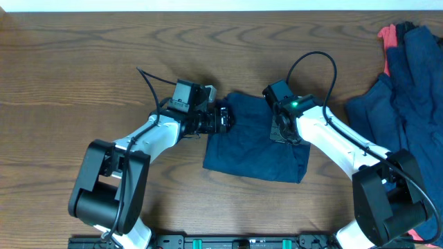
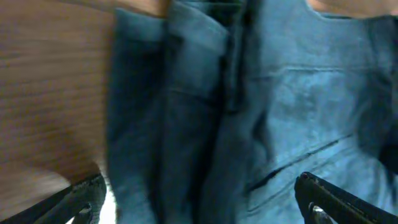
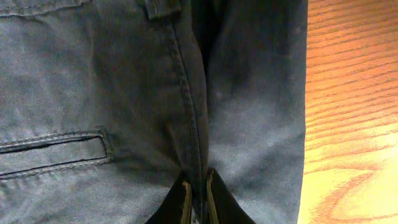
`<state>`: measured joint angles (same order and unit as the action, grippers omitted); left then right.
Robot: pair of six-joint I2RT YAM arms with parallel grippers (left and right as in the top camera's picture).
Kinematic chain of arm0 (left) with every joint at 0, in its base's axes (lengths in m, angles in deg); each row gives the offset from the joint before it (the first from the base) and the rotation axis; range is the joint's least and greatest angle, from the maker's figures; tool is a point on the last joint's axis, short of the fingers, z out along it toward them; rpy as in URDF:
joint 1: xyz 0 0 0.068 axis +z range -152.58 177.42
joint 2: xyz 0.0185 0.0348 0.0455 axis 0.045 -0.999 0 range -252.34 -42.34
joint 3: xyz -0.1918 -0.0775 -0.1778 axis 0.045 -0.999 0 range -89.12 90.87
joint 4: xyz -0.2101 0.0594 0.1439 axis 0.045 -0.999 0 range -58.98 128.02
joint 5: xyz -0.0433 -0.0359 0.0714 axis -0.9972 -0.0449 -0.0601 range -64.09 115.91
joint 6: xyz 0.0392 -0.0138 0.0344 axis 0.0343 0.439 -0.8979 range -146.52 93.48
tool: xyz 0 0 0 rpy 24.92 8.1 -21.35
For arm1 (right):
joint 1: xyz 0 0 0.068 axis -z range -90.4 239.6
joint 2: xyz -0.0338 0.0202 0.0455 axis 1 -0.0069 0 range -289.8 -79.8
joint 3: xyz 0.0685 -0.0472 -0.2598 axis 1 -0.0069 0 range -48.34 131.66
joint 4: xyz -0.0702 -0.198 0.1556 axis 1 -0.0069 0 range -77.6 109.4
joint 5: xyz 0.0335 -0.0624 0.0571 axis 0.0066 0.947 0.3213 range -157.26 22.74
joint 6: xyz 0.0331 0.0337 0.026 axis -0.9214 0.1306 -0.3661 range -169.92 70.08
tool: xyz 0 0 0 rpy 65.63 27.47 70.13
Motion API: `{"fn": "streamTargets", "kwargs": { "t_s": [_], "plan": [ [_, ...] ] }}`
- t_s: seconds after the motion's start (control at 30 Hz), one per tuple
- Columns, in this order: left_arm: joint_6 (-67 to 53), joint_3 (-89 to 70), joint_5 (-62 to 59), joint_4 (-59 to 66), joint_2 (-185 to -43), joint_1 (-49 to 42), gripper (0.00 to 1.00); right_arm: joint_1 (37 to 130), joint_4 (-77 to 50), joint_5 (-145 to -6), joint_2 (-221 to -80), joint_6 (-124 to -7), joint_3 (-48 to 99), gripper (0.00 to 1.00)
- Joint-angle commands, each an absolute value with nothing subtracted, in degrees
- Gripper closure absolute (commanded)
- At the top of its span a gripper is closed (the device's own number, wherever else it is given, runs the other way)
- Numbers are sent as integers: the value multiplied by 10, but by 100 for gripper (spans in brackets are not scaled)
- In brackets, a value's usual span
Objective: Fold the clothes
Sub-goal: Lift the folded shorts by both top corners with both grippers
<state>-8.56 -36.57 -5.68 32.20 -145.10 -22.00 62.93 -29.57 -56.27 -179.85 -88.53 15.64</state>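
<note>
the left gripper (image 1: 223, 119) sits at the left edge of the shorts (image 1: 252, 149), its jaws spread wide with nothing between them; in its own wrist view the navy cloth runs ahead of it and under its right finger, with bare table (image 1: 83, 69) under its left finger. the shorts lie folded into a rough square between the two arms, flat on the wood. the right gripper (image 3: 198, 198) is down on the right half of that square, its jaws pinched nearly together on a raised ridge of cloth along the centre seam (image 3: 186, 93), so it looks clenched on the shorts. a pocket welt (image 3: 56, 155) lies to the left of its fingers and table shows off to its right. well to the right of this arm is the pile of clothes (image 1: 415, 83), with a coral-red piece (image 1: 387, 38) at its far edge.

the cloth looks like light cotton twill: limp, creasing easily, not slippery, nothing fragile. it will likely sag and drag if lifted by one point, so edges, hems or the thicker seams seem the surest places to hold, one per gripper
</note>
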Motion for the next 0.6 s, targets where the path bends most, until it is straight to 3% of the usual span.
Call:
{"fn": "streamTargets", "kwargs": {
  "t_s": [0.0,0.07,0.2,0.23,0.3,0.33,0.57],
  "plan": [
    [-89,-372,-83,312,-1475,-239,2,625,-295,-542,-1803,-898,154,91],
    [-89,-372,-82,313,-1475,-251,8,625,-295,-542,-1803,-898,154,90],
    [-91,-372,-82,313,-1475,-274,33,625,-295,-542,-1803,-897,154,86],
    [-99,-372,-82,313,-1475,-277,44,625,-295,-542,-1803,-897,154,85],
    [-117,-372,-81,313,-1475,-277,80,625,-295,-542,-1803,-897,154,83],
    [-117,-372,-80,312,-1475,-274,91,626,-295,-542,-1803,-897,154,82],
    [-117,-371,-80,285,-1474,-220,94,644,-295,-538,-1792,-897,154,79]
  ]
}}
